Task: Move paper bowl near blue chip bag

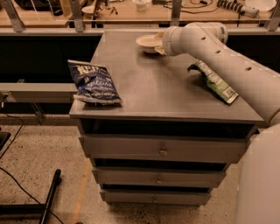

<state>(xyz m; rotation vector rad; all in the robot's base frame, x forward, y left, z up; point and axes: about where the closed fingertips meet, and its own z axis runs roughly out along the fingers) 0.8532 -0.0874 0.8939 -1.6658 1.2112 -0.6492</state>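
Note:
The paper bowl point(148, 42) is a small cream bowl standing at the far middle of the grey cabinet top point(166, 94). My gripper point(159, 43) is at the bowl's right rim, mostly hidden behind my white wrist. The arm reaches in from the right. The blue chip bag point(92, 82) lies flat at the front left corner of the top, well apart from the bowl.
A green and white chip bag point(215, 80) lies on the right side of the top, partly under my arm. The cabinet has three drawers point(162, 151). A cluttered counter point(131, 8) runs behind. Cables and a black pole point(49, 197) lie on the floor at left.

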